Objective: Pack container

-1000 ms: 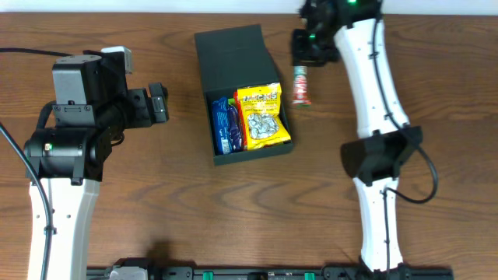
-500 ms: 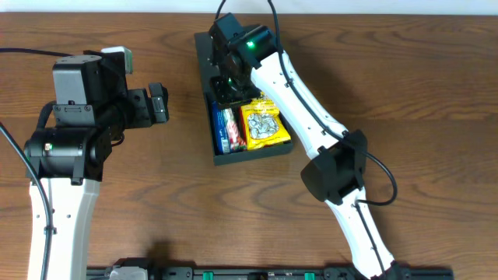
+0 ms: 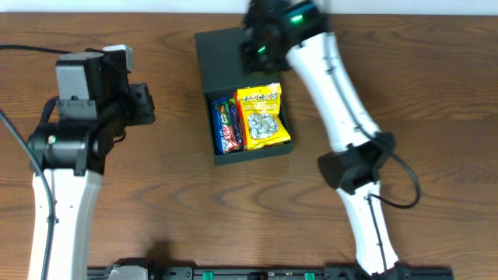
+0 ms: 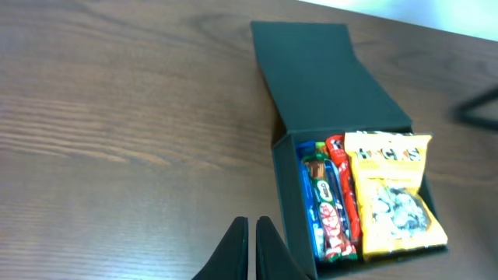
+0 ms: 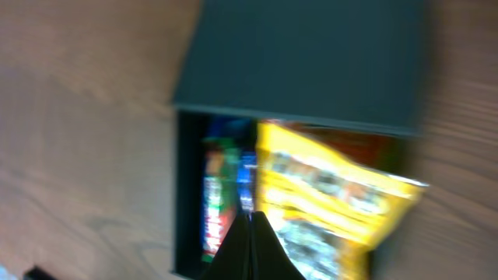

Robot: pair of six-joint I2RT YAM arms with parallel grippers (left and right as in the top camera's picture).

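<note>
Out at the middle of the bench (image 3: 156,202), toward its far edge, sits the container (image 3: 250,153), a dark box parked between the two arms. Its flap lid (image 4: 327,78) is thrown wide open and lies back flat toward the far side. Look inside and it is well stocked: a yellow packet (image 3: 262,117) fills the right-hand part of the box, with a blue bar (image 4: 309,206) tight against the left wall and a red bar (image 4: 341,187) squeezed between the blue one and the packet. All three lie lengthwise, side by side.

Over to the left claw (image 4: 251,225): its two dark fingers are pinched together with only a sliver of a gap, and nothing is between them. It hangs above bare wood, off the container's left side and well apart from it, pointing across at the box.

Now the right claw (image 5: 250,222): the wrist picture is badly blurred, but the fingers meet in a single point, closed up and empty. From overhead the right arm reaches in from the near right and its head sits above the open lid at the far end of the box. Its camera looks down on the lid, the packet and the bars.
</note>
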